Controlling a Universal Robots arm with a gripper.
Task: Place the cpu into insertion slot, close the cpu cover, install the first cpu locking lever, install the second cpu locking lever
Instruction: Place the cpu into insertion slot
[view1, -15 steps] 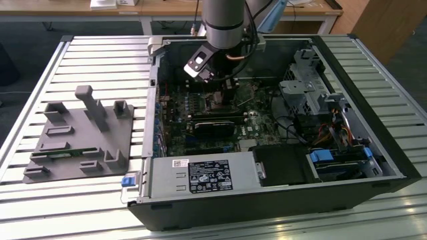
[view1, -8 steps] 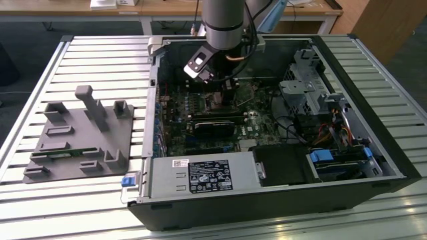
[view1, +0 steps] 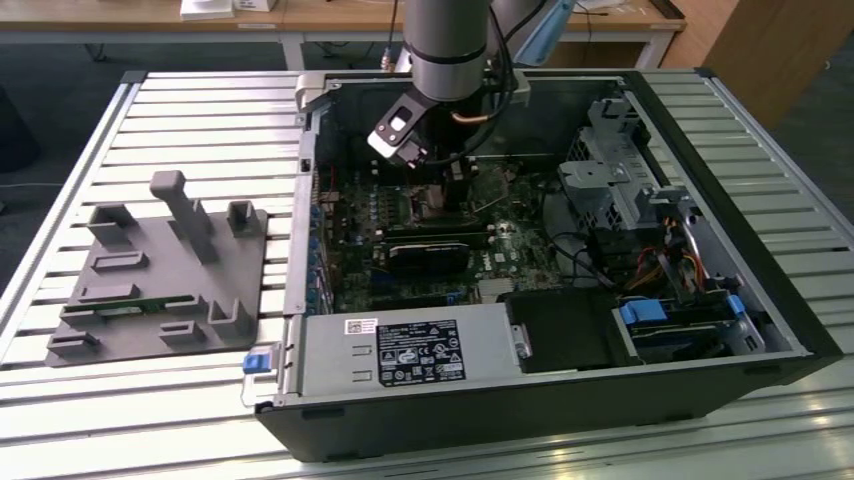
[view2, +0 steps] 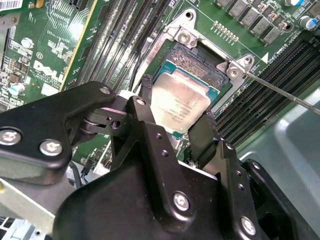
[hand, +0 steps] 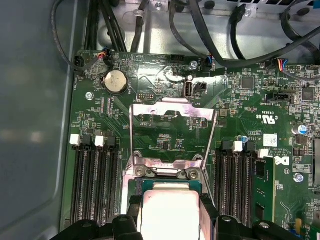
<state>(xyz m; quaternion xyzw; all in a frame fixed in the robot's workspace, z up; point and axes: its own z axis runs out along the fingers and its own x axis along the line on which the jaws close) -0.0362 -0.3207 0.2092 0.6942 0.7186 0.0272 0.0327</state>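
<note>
Two black fingers (view2: 146, 89) of the gripper (view2: 178, 101) are closed on opposite edges of the cpu (view2: 181, 97), so the jaws are parted only by the chip's width. The cpu is held directly over the insertion slot (view2: 199, 59), with its edges squared to the slot's silvery rim. Whether it is seated cannot be told. The slot is set in the motherboard (hand: 140, 75), between the rows of memory slots (hand: 95, 185). The cpu cover (hand: 174, 108) is seen swung up and open at the slot's edge farthest from the gripper, clear of the chip.
</note>
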